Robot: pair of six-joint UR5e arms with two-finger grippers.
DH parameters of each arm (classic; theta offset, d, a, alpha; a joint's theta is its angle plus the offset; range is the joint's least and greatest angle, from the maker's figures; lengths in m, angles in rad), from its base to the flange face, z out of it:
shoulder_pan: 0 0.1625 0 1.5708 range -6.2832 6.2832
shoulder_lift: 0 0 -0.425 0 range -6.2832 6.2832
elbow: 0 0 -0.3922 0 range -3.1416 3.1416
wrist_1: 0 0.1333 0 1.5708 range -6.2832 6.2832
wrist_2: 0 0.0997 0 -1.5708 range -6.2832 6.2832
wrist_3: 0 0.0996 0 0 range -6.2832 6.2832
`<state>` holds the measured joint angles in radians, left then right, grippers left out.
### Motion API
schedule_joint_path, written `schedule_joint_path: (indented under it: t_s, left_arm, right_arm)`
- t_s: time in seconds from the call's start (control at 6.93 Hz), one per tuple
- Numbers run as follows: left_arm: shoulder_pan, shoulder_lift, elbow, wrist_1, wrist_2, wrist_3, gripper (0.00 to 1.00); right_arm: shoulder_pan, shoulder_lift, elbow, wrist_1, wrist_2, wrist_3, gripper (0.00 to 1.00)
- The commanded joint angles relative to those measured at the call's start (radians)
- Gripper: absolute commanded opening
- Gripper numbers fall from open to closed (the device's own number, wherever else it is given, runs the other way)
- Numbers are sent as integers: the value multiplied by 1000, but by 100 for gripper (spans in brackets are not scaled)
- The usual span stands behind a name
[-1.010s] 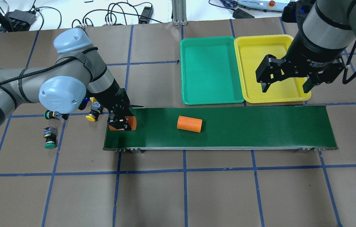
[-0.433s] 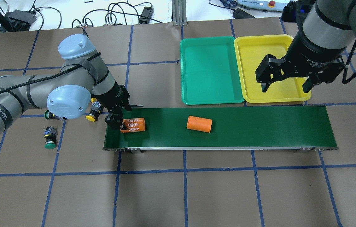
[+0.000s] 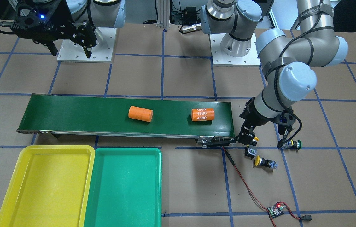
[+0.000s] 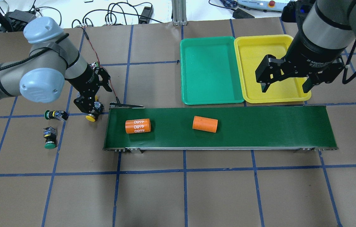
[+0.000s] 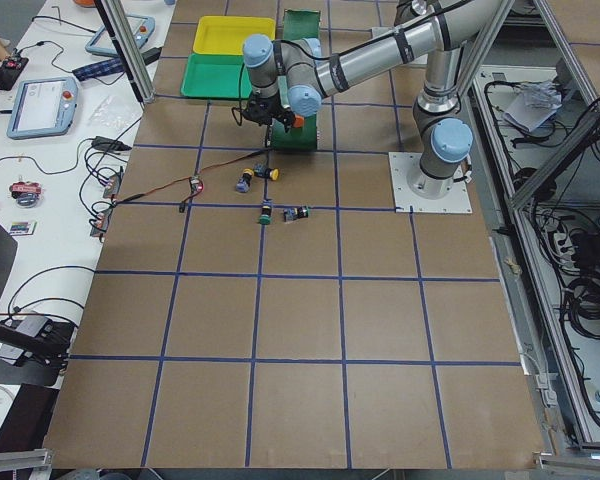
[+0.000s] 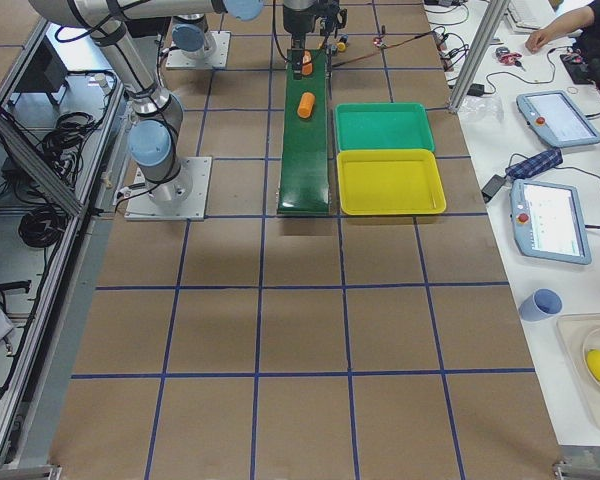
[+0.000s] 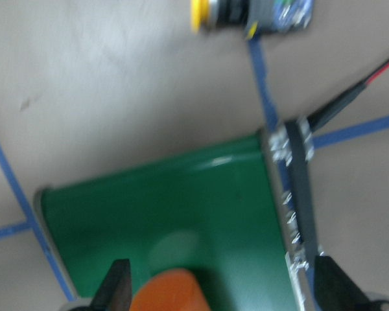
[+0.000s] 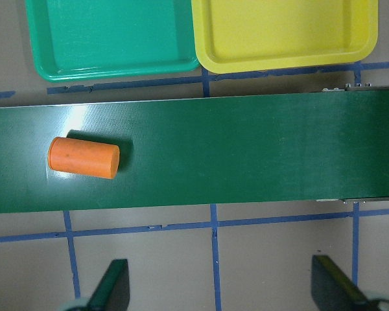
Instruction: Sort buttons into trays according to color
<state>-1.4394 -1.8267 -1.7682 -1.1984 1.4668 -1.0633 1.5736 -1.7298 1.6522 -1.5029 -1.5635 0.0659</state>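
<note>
Step in hand: by my reckoning the sorting had barely begun. No button lay in the yellow tray or the green tray, and the job of the moment looked to be the left claw picking up a yellow button.
Left claw: released, its fingers spread with nothing between them in the blurred wrist view. It hung low, just off the left end of the conveyor belt.
Nearest yellow button: on its side on the desk, cap toward the robot-side edge. It sat right below the left claw's tips, just beside the belt's corner. I could not tell whether the claw touched it.
Second yellow button: just beside the first, toward the operators' edge of the desk, not under the claw.
Green buttons: one and another lay near each other, further toward the desk's left edge and apart from the claw.
Right claw: released and carrying nothing, hovering high on the robot side of the yellow tray, well apart from every button.
Trays: side by side beyond the belt, near the operators' edge of the desk.
On the belt: a marked orange cylinder reading 4680 and a plain orange cylinder. Neither was a button.
Next move: I'd say the left claw needed to settle squarely around the second yellow button's black-and-grey body, pinch it, then lift. The yellow tray stood well apart from that arm, so handing the button across by the belt looked likely. That was only my guess.
</note>
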Motion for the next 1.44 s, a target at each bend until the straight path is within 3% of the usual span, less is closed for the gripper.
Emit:
schedule_joint_path:
  t_s: [0.0,0.43,0.87,1.3]
  left_arm:
    - [60,-135,201,-6,94,161,100]
    - [146,-287,210,96,109,292,100]
    - [146,-312,174,111,106,316,99]
    - [146,-329,138,111,95,339,45]
  right_arm:
    - [0,1,1,1,-1,0,100]
    - [0,1,1,4,-3,0,100]
    - [0,1,1,3,-1,0,100]
    - [0,1,1,3,-3,-2,100]
